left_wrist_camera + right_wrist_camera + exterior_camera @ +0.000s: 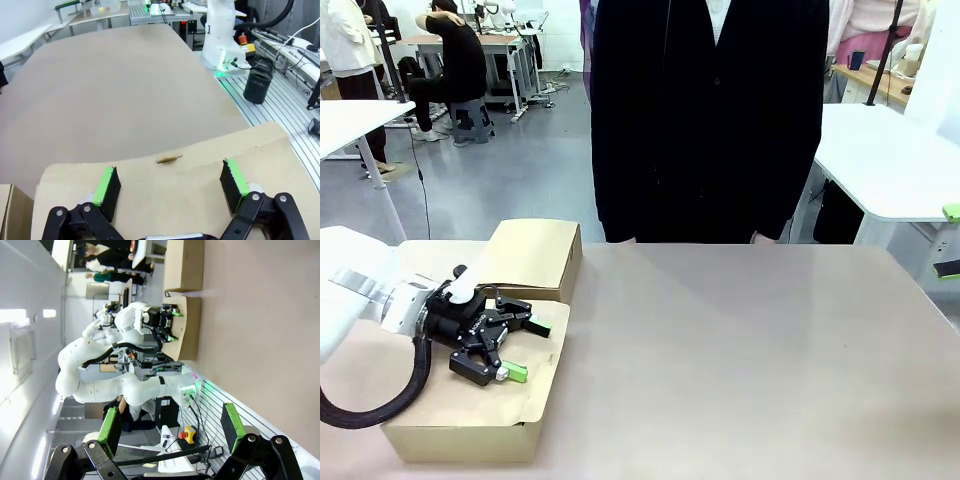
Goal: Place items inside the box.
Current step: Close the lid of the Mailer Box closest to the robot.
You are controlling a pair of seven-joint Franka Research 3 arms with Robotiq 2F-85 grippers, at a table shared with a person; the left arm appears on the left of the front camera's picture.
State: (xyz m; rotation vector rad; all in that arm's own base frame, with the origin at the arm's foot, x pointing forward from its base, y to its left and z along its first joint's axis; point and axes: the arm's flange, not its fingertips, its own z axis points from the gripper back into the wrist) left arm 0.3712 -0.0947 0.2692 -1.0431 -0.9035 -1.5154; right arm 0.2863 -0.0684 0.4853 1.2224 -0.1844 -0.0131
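Cardboard box point(470, 410) flap lies under the left gripper's point(525, 350) spread jaws.

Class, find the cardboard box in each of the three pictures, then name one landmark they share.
Front view: cardboard box, lower left, under the left tool.
Left wrist view: its flap across the bottom.
Right wrist view: top centre, turned sideways.
Shared landmark: the tan table.

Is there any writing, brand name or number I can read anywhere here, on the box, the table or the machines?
None can be read.
The cardboard box and its flap are plain brown, with no print.
The table carries no labels.
Any marks on the left gripper and right gripper are too small to read.
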